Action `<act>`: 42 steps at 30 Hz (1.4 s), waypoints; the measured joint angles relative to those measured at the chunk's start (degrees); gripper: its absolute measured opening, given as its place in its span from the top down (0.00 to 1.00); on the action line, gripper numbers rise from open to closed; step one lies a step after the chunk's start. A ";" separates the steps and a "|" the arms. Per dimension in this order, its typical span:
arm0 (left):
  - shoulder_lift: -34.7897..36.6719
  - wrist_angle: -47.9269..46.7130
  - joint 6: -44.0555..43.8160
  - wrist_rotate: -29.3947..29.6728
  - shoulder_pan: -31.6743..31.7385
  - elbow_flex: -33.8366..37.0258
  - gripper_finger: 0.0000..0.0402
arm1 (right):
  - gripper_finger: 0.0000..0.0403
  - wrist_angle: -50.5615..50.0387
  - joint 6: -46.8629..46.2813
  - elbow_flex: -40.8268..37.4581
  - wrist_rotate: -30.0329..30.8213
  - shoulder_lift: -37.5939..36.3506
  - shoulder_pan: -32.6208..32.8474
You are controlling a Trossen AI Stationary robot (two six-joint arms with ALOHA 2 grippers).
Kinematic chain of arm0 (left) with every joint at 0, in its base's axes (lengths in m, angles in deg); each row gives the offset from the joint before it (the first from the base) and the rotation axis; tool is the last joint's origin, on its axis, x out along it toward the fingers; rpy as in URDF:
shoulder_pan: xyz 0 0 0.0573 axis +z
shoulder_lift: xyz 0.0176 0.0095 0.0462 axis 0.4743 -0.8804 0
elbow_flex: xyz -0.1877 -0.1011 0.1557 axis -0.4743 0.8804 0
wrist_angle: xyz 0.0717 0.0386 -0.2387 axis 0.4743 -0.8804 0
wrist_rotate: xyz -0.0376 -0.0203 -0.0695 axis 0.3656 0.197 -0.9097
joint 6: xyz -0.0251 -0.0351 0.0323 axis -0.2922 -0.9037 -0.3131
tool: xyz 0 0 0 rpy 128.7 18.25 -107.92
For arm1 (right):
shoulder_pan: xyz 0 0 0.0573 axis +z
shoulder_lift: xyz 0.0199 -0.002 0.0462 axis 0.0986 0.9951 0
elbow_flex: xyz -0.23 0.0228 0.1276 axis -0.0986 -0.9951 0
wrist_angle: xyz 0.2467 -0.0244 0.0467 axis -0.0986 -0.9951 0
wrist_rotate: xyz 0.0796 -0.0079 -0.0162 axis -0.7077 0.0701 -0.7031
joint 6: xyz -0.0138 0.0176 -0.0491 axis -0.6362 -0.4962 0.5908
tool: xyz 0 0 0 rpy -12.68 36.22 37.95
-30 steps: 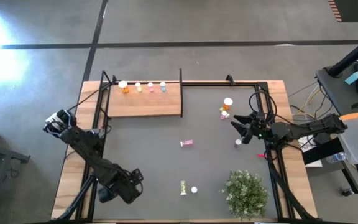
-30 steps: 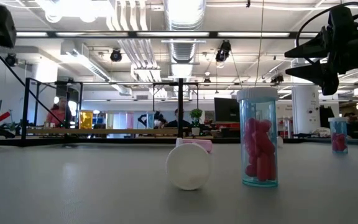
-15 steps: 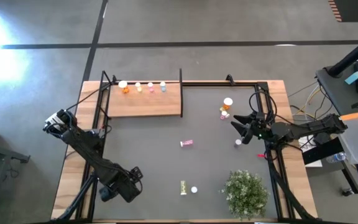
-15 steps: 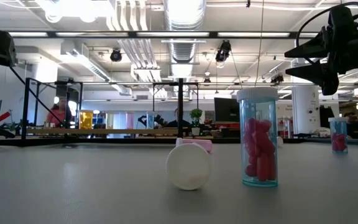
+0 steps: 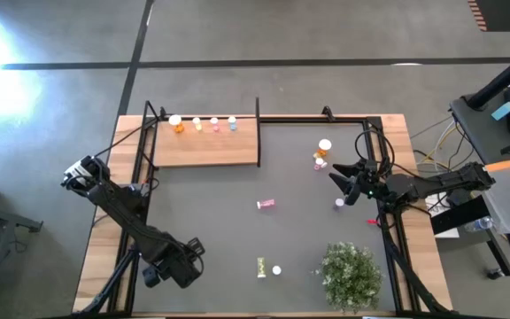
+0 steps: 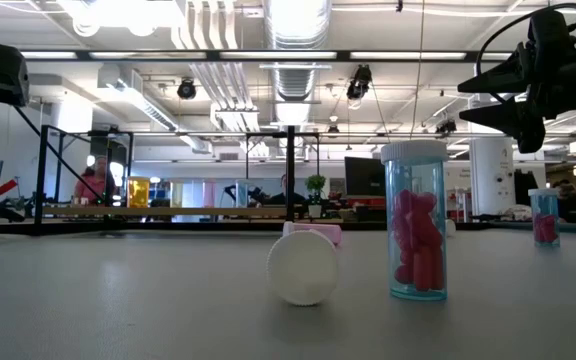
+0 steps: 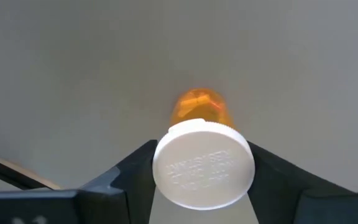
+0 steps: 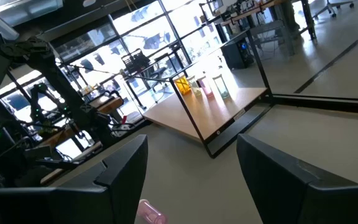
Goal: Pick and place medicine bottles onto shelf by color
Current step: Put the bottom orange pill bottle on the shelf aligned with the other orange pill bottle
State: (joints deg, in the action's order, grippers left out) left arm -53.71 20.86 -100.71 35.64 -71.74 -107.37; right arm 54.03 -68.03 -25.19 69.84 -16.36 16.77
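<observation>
An orange medicine bottle (image 7: 199,107) with a white cap stands on the dark mat near the table's front left. My left gripper (image 7: 204,171) points down over it and is shut on it; in the high view the gripper (image 5: 168,266) hides the bottle. The wooden shelf (image 5: 206,146) at the back left carries a row of orange, yellow, pink and blue bottles (image 5: 204,124). Near the right edge, my right gripper (image 5: 336,182) hangs level and open, with nothing between its fingers (image 8: 123,168). My left gripper pinches the white cap's round rim (image 7: 165,169) between its two fingers (image 7: 132,177), one on each side. They come from above, pointing down. The bottle stands upright on the mat, cap up, with its orange body showing beyond the cap.
A pink bottle (image 5: 266,204) lies mid-mat. A yellow-green bottle (image 5: 260,265) lies and a blue one (image 6: 415,225) stands near the front edge. Orange bottles (image 5: 322,152) and a small bottle (image 5: 339,204) sit by my right gripper. A bushy green plant (image 5: 351,273) stands front right.
In the low view, the dark body of my left arm has sunk a little at the picture's far left. The bottles and my right arm have kept still.
</observation>
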 joint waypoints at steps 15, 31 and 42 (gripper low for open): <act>5.23 -11.17 10.60 3.25 11.19 0.07 0.50 | 0.41 0.00 0.00 0.00 0.00 0.00 0.00; 13.86 -22.93 46.35 12.20 39.79 0.13 0.54 | 0.41 0.00 0.02 0.00 0.00 0.00 0.00; 13.73 -19.61 77.90 13.29 64.30 0.17 0.53 | 0.41 -0.01 -0.01 0.00 0.00 -0.02 -0.01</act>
State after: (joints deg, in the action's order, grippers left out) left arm -39.99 1.24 -22.81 48.93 -7.45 -107.19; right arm 54.02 -68.03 -25.19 69.84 -16.38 16.76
